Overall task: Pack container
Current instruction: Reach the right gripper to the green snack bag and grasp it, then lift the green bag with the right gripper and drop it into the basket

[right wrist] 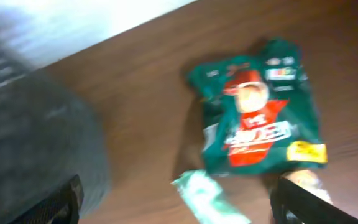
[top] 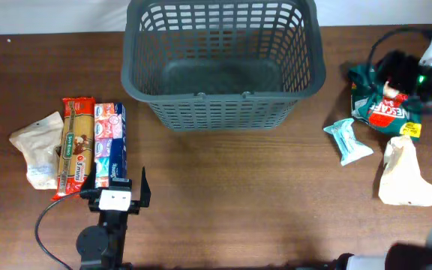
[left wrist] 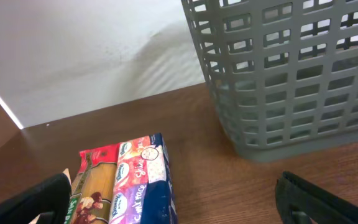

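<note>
The container (top: 223, 112), a dark grey lattice basket, stood at the far middle of the bench (top: 223, 202) with nothing visible inside it, so packing had not begun and the step in hand looked like picking a first item. The left fingers (left wrist: 36, 202) were spread wide and held nothing, poised at the near end of a blue-and-pink packet (top: 111, 139) that lay beside a red-and-yellow packet (top: 76, 146) and a cream pouch (top: 40, 146). At the right, the right fingers (right wrist: 297, 205) were also wide apart and empty, hanging over a green Nescafé packet (right wrist: 260, 124), with a pale teal sachet (top: 347, 139) and another cream pouch (top: 405, 172) nearer. The next move probably called for lowering onto a packet, closing, and carrying it over the basket rim.
</note>
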Tool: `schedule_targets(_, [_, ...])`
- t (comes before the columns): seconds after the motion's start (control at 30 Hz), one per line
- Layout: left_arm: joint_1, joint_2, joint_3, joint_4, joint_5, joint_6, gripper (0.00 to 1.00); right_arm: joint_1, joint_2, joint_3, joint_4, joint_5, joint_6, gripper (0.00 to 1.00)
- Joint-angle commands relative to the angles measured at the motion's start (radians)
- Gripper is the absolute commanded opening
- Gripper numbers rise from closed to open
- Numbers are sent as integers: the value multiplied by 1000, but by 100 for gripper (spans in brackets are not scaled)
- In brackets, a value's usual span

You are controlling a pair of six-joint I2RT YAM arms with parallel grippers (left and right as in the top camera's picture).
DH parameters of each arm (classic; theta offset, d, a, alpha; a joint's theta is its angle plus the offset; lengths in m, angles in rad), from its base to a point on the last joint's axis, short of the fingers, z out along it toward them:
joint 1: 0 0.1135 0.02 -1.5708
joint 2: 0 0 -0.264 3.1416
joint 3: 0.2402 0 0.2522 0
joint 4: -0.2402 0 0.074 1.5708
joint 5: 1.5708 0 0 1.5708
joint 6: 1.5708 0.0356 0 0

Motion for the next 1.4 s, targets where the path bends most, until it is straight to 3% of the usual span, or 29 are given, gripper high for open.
schedule_targets(0.0, [6, -8, -6, -2, -7, -9, 99, 26, 110, 25, 20, 216, -18, 100])
schedule_targets(0.3, [6, -8, -6, -2, -7, -9, 99, 77, 419, 25, 171, 332, -62, 99])
schedule_targets(0.73, [6, -8, -6, -2, -7, -9, 99, 74, 665, 25, 334, 381, -62, 99])
schedule_targets(0.77, [6, -8, -6, -2, -7, -9, 99, 74, 678, 25, 336, 381, -62, 95])
schedule_targets(0.8, [6, -8, -6, -2, -7, -9, 99, 74, 698, 25, 336, 381, -62, 63])
schedule_targets(0.83, [6, -8, -6, -2, -7, -9, 99, 74, 708, 25, 335, 381, -58, 38])
schedule_targets(0.93, [6, -8, -6, -2, -7, -9, 99, 74, 717, 25, 333, 381, -51, 8])
schedule_targets(0.97, [6, -8, -6, -2, -7, -9, 99, 74, 715, 27, 333, 381, -51, 4])
schedule_targets(1.13, [6, -8, -6, -2, -7, -9, 99, 66, 678, 135, 248, 381, -51, 4])
schedule_targets(1.37, [6, -8, -6, -2, -7, -9, 99, 69, 601, 652, -86, 373, -72, 4])
